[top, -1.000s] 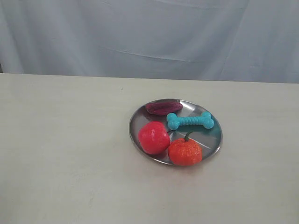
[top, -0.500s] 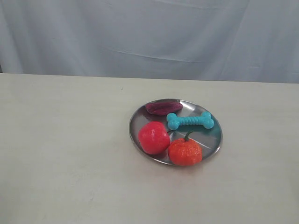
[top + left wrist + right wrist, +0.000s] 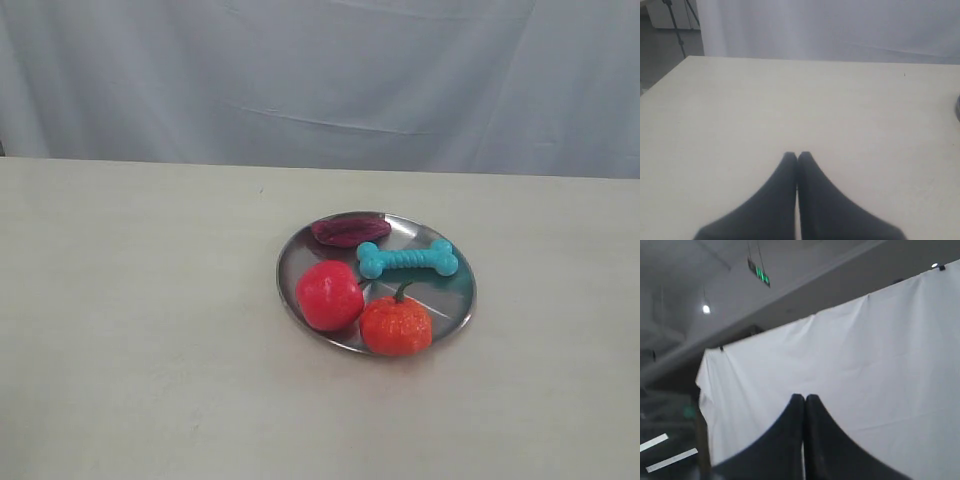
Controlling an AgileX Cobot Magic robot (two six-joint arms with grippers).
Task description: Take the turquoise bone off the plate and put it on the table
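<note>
The bone is seen on the plate, well apart from the left claw, which is pinched closed, empty. The right claw is likewise closed on nothing.

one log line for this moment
stage: not started | turquoise bone: on plate | left claw: shut, empty | right claw: shut, empty

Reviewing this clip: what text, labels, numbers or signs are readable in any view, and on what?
Right wrist view, green hanging sign: lit characters, too blurred to read.
No text shows on the turquoise bone, the plate, the table or the backdrop cloth.
</note>
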